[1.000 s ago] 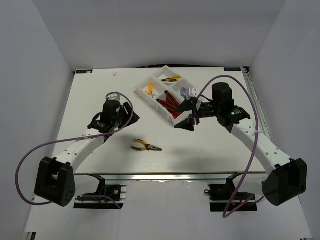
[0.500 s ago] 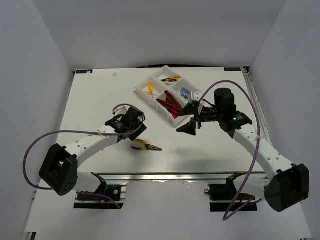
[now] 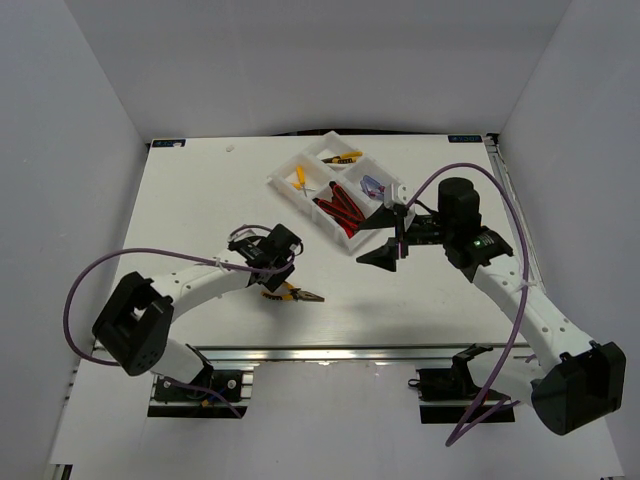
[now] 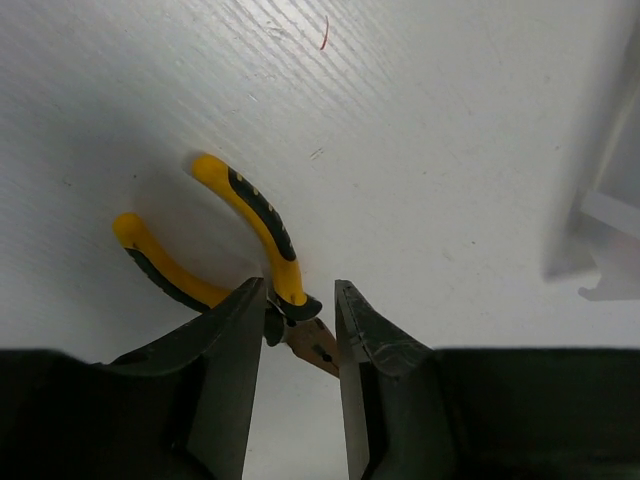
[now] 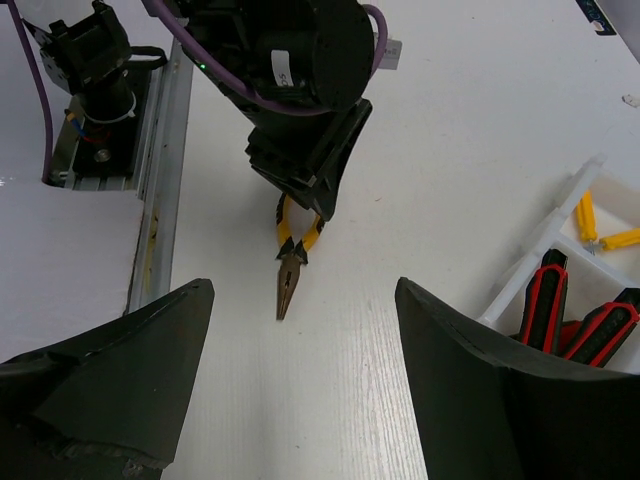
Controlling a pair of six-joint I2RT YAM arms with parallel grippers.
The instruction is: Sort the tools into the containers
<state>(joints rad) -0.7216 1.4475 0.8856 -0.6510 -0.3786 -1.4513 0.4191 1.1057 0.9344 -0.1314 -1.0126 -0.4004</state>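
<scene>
White table [image 3: 200, 190], tray [image 3: 283, 170] on it. Pliers [image 4: 255, 215] lying before tray; left gripper [image 4: 300, 290] straddling their joint, grip cannot be told. Right gripper [image 5: 302, 288] beside tray, spread wide, empty.

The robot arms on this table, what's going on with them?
They are sorting tools into a white tray. The left hand is down over yellow-handled pliers lying on the table, its fingers either side of the joint, not yet closed on it. The right hand hangs open and empty near the tray, which already holds red-and-black handled tools and a second pair of pliers.
</scene>
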